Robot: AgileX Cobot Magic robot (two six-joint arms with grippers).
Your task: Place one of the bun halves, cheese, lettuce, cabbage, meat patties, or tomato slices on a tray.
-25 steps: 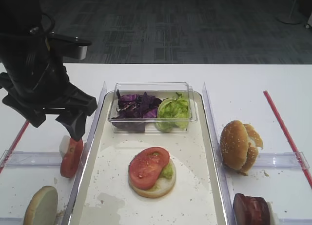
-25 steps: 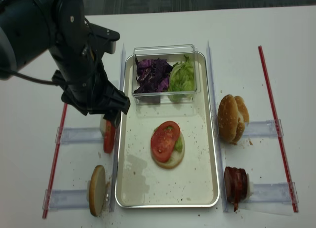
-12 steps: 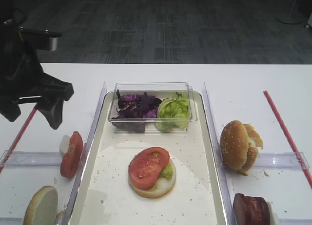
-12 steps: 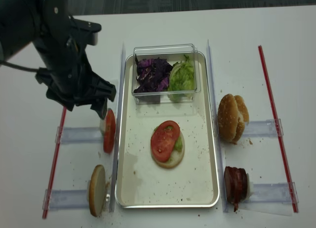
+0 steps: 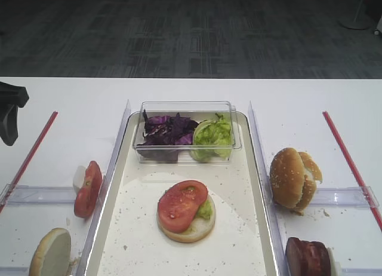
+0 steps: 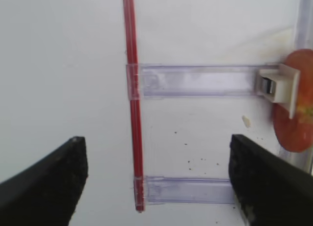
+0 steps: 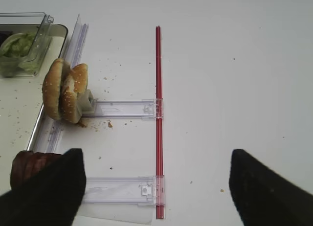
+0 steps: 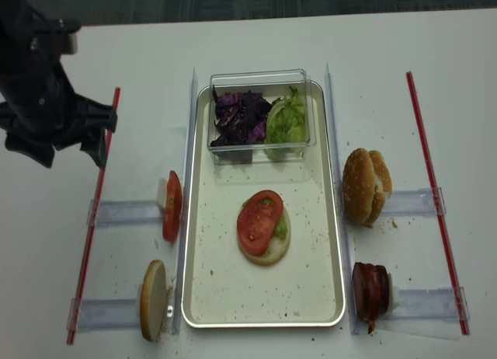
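Both claws, left claw [image 6: 156, 187] and right claw [image 7: 156, 187], stand released, grasping nothing. At lower left, the thin bright-red tomato slice [image 8: 172, 206] looks soft and slippery; pinch its edges gently.

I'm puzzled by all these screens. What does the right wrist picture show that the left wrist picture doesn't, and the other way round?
Only the right wrist view shows the bun halves standing on edge, the meat patties, the lettuce in its clear box and a corner of the tray. Only the left wrist view shows a tomato slice standing against a white holder. Both show white table, a red strip, clear rails and open dark gripper fingers.
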